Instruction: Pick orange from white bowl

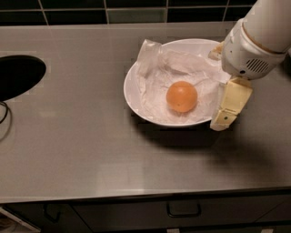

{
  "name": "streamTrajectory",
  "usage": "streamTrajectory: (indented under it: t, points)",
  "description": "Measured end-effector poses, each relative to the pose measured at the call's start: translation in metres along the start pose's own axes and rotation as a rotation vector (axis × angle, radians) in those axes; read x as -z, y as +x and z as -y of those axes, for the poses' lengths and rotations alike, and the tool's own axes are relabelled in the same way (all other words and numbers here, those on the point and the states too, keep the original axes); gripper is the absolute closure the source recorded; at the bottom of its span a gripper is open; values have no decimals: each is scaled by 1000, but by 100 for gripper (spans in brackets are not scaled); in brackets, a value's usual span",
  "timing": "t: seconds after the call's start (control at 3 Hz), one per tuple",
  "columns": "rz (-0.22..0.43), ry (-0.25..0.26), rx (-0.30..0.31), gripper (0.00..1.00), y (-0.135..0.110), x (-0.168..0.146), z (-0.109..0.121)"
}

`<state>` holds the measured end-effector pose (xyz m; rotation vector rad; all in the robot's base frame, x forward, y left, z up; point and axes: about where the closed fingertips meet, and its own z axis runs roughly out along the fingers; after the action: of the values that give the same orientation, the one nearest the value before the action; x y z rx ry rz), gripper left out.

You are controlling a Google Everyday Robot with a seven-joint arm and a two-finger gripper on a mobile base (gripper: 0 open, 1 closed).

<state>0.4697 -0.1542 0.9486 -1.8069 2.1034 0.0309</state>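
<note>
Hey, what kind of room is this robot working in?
Probably a kitchen: a brushed steel countertop with a black round sink opening and a dark tiled backsplash. The robot's pincer hangs open at the rim of the large white bowl.

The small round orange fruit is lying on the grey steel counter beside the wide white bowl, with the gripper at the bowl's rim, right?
No: camera view shows the orange inside the white bowl, on its crumpled paper; the gripper is at the rim.

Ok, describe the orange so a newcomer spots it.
On the grey steel counter, find the wide white bowl lined with crumpled paper. The small round orange lies inside, just left of the robot's open gripper; it alone is coloured.
</note>
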Motion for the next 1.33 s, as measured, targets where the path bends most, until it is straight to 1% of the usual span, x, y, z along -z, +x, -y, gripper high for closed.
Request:
streamTrajectory:
  t: [0.33, 0.67, 1.0, 1.33]
  points:
    - [27, -21, -15, 0, -11, 4, 7]
    - [76, -36, -27, 0, -24, 6, 14]
    - [141, -46, -60, 0, -36, -7, 21]
    - [142, -45, -62, 0, -37, -8, 21]
